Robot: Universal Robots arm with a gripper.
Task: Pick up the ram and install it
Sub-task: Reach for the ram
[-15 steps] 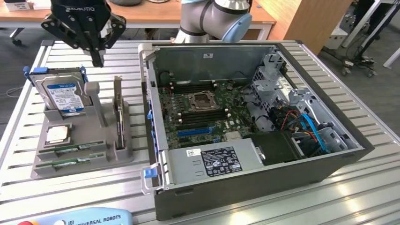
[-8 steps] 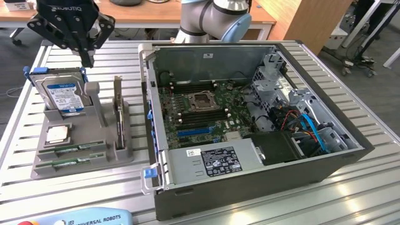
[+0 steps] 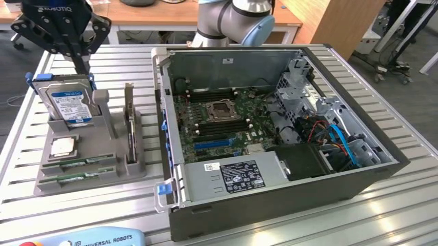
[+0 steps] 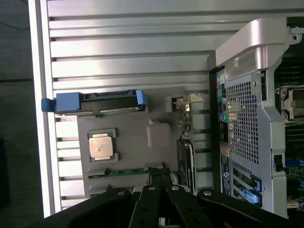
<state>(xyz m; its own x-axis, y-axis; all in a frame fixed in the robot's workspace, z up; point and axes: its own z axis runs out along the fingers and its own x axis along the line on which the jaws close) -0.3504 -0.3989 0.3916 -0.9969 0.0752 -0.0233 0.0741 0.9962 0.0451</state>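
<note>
Two green ram sticks lie flat in slots at the near end of the grey holder (image 3: 116, 171), one (image 3: 85, 162) just behind the other (image 3: 77, 177). The wrist view shows one ram stick (image 4: 121, 172) as a green strip beside my fingertips. My gripper (image 3: 83, 65) hangs above the far end of the holder, over the hard drive and well back from the ram. In the wrist view my gripper (image 4: 159, 175) has its black fingers pressed together, shut, with nothing between them.
The open computer case (image 3: 383, 169) with its motherboard (image 3: 226, 115) fills the exterior view's right. On the holder stand a silver hard drive with a blue label (image 3: 68, 102), a square processor chip (image 3: 63, 147) and an upright card (image 3: 128, 120). A teach pendant (image 3: 89, 238) lies at the near edge.
</note>
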